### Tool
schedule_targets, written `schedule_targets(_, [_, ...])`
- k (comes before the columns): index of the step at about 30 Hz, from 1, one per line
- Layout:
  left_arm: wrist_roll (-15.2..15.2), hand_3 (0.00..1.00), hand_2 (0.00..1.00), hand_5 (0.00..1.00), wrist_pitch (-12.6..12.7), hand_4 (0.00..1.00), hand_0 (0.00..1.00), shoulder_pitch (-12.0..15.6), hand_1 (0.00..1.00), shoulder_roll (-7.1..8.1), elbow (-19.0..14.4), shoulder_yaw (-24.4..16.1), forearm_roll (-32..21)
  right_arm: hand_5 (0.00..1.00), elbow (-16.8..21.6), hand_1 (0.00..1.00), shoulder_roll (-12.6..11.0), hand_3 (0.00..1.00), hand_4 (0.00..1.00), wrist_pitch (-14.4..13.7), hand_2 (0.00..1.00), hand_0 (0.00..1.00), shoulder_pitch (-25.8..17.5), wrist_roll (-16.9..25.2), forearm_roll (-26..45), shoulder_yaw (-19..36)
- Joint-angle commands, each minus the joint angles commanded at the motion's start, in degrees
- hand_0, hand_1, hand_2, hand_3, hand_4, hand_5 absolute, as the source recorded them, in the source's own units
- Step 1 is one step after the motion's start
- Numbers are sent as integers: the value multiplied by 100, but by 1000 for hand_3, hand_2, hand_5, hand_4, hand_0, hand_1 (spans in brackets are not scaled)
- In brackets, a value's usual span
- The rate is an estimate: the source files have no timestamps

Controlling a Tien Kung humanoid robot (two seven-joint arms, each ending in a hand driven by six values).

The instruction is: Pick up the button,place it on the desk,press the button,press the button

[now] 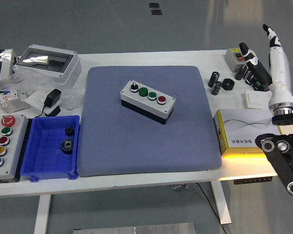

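Observation:
A grey button box (pixel 148 101) with a black knob, two green buttons and a red one lies at an angle on the blue mat (pixel 146 146), slightly above its centre. My right hand (pixel 261 52) is raised at the right edge, above the small parts at the table's far right and well away from the box. It shows edge-on, its fingers (pixel 272 41) straight and pointing up, holding nothing. The left arm is out of the picture.
A larger button box (pixel 2 146) sits at the left edge beside a blue bin (pixel 34 165) holding two gears. A clear-lidded enclosure (pixel 49 61) and bagged parts fill the far left. At the right are a white-and-yellow carton (pixel 244 131), a small switch box (pixel 234 56) and black cylinders (pixel 216 82).

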Motion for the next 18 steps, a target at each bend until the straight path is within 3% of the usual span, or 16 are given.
schedule_targets(11, [12, 698, 620, 264, 6, 824, 659, -25, 630, 69, 0, 4, 20, 991, -135, 998, -78, 998, 998, 83, 998, 998, 390, -584, -290, -966])
schedule_targets(12, [11, 699, 620, 265, 6, 825, 659, -26, 630, 72, 0, 2, 22, 917, -126, 998, -88, 998, 998, 100, 998, 998, 434, -660, -339, -1029])
schedule_targets(17, [-6, 699, 620, 265, 9, 825, 659, -25, 630, 64, 0, -8, -1, 917, -77, 998, -99, 998, 998, 187, 998, 998, 670, -985, -532, -1392])
schedule_targets(18, [-9, 699, 620, 267, 9, 825, 659, -22, 630, 62, 0, -12, -8, 833, -87, 998, -90, 998, 998, 209, 998, 998, 731, -1031, -547, -1492])
